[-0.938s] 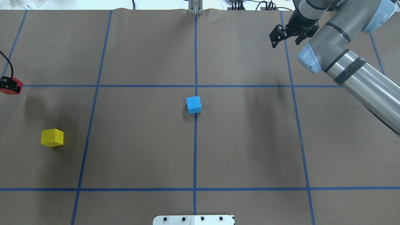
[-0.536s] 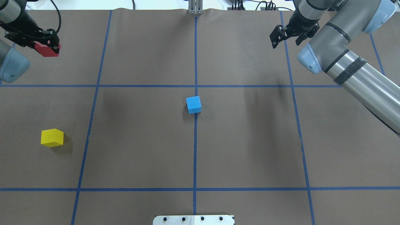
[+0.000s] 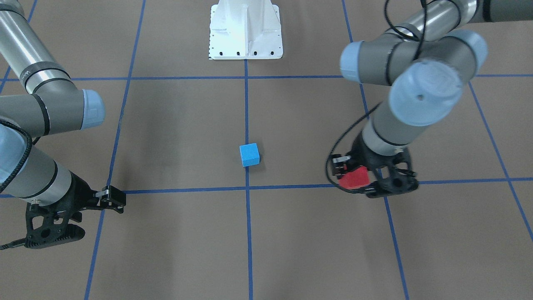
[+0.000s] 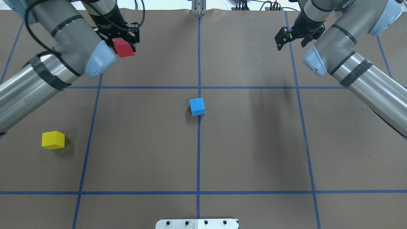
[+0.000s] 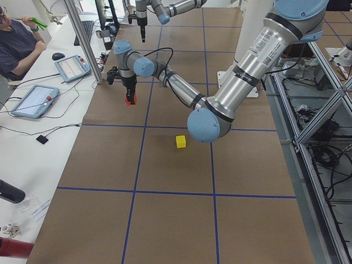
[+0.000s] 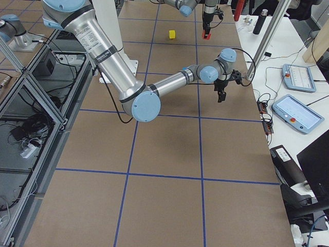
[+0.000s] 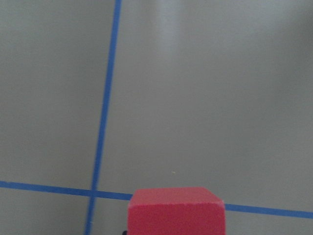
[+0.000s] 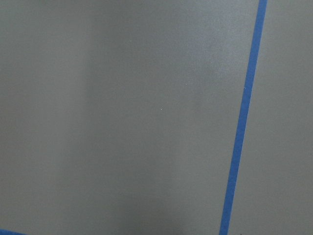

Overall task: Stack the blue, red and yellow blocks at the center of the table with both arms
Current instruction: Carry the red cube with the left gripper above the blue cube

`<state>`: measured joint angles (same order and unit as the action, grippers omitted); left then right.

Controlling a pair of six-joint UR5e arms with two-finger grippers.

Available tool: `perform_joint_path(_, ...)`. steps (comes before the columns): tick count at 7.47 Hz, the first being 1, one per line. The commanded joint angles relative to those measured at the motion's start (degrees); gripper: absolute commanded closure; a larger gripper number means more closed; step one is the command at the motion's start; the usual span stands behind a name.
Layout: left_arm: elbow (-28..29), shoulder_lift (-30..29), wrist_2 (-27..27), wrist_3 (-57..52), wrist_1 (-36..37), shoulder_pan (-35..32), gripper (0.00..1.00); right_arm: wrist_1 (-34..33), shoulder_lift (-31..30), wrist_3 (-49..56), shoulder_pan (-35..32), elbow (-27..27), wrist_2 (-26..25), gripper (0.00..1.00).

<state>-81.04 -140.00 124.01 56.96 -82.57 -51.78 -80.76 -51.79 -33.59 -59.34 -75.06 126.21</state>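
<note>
A blue block sits at the table's centre on the middle tape line; it also shows in the front-facing view. My left gripper is shut on a red block and holds it above the far left part of the table, well left of the blue block. The red block fills the bottom of the left wrist view. A yellow block lies on the table at the near left. My right gripper is open and empty above the far right; it also shows in the front-facing view.
The robot's white base plate is at the near edge. Blue tape lines form a grid on the brown table cover. An operator and tablets are at the far side of the table.
My left arm has swung in from the left edge toward the far middle-left, carrying the red block. The right arm, blue block and yellow block have not moved.
</note>
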Motion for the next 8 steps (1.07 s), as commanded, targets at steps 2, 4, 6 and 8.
perform_joint_path(2, 9.40, -7.92, -5.79, 9.66, -6.45, 10.02, 1.00, 0.07, -0.59, 0.28, -0.07, 0.00, 0.00, 0.00)
perform_joint_path(4, 10.90, -7.66, -7.73, 11.75, -8.56, 12.49, 1.00, 0.16, -0.60, 0.11, -0.07, 0.00, 0.00, 0.00)
perform_joint_path(6, 10.64, -8.09, -7.64, 13.35, -8.57, 13.11, 1.00, 0.16, -0.68, 0.02, -0.33, 0.00, 0.00, 0.00)
perform_joint_path(8, 10.64, -8.09, -7.64, 16.31, -8.83, 14.34, 1.00, 0.16, -0.51, -0.07, -0.42, -0.09, 0.00, 0.00)
